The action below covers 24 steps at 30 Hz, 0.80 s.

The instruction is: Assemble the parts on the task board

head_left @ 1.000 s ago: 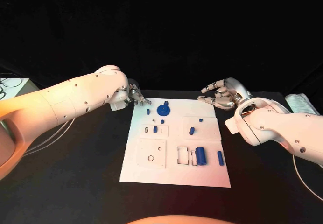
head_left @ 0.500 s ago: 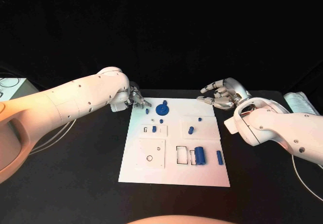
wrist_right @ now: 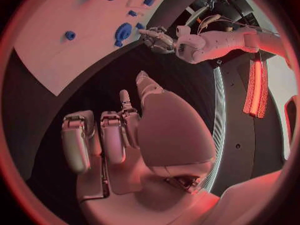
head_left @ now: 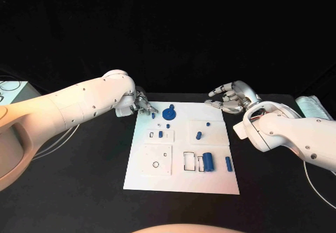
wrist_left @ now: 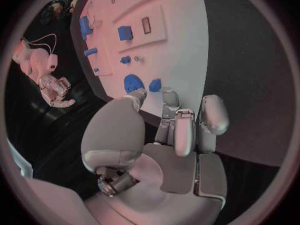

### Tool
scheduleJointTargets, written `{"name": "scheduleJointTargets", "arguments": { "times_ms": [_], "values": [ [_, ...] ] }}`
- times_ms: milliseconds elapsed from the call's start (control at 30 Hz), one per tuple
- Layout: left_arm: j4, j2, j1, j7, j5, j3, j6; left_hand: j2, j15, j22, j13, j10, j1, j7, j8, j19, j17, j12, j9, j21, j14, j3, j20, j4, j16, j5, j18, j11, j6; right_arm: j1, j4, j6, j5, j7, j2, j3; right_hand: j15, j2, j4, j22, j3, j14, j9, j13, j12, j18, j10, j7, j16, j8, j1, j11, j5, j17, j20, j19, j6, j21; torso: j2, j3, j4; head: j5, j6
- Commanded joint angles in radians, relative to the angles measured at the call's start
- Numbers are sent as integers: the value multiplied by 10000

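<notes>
Black table [head_left: 77, 170], bearing white task board [head_left: 182, 179]. Left hand [head_left: 142, 103]: advanced over past second onto board's far corner, fingertips now nearing small blue part [head_left: 153, 115]; grasp unconfirmed. Right hand [head_left: 229, 99]: unmoved, curled, empty, off opposite corner. Pick-up apparently beginning.

We take this for a robotics lab or test room. A black worktop [head_left: 84, 184] stands against a dark backdrop, and on it lies a white task board [head_left: 183, 182] with cut-out recesses and small blue parts [head_left: 208, 161] set out for an assembly trial. Two white robot arms reach in from either side. Loose cables [head_left: 8, 85] and a pale box [head_left: 17, 90] sit at the worktop's edge, and a red light strip [wrist_right: 256, 85] glows on equipment nearby.
</notes>
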Motion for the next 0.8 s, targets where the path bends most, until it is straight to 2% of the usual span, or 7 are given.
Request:
{"name": "scheduleJointTargets", "arguments": {
  "times_ms": [33,533,633,800],
  "values": [
    [6,43,2,122,96,-2,318,64,56,9,25,82,-6,0,-30,64,1923,47,-15,51,738,-22,-1,9,37,-25,-11,10,62,-5,-1,108,-192,91,15,2,22,-18,62,2628,19,1017,-2,1282,-38,-144,-47,-7,-39,48,-108,1,16,2471,36,1047,-49,61,0,2,-2,7,2],
    [-34,102,2,157,165,-17,373,182,40,40,30,92,231,-18,-58,73,1944,81,-92,69,746,92,-11,0,58,-18,-14,-10,113,-5,-9,114,-196,74,36,2,21,-15,66,2628,24,1018,-1,1286,-33,-144,-41,-8,-36,53,-110,0,17,2477,36,1047,-51,61,5,1,0,-3,-3],
    [-65,120,1,167,188,-22,374,310,25,77,62,121,454,-40,-74,89,1983,121,-147,90,763,229,-23,-3,87,-14,-20,-29,156,-5,-8,115,-196,75,39,2,21,-15,66,2628,24,1018,-1,1286,-33,-144,-41,-8,-36,53,-110,0,17,2477,36,1047,-51,61,7,1,-3,-3,-9],
    [-100,160,-4,180,211,-31,384,395,13,88,60,127,680,-54,-93,86,1985,134,-199,94,763,366,-34,-11,93,-11,-21,-43,176,-5,-10,121,-196,76,45,2,21,-15,66,2628,24,1018,-1,1286,-33,-144,-41,-8,-36,53,-110,0,17,2477,36,1047,-51,61,9,-4,-7,-7,-26]
  ]
}}
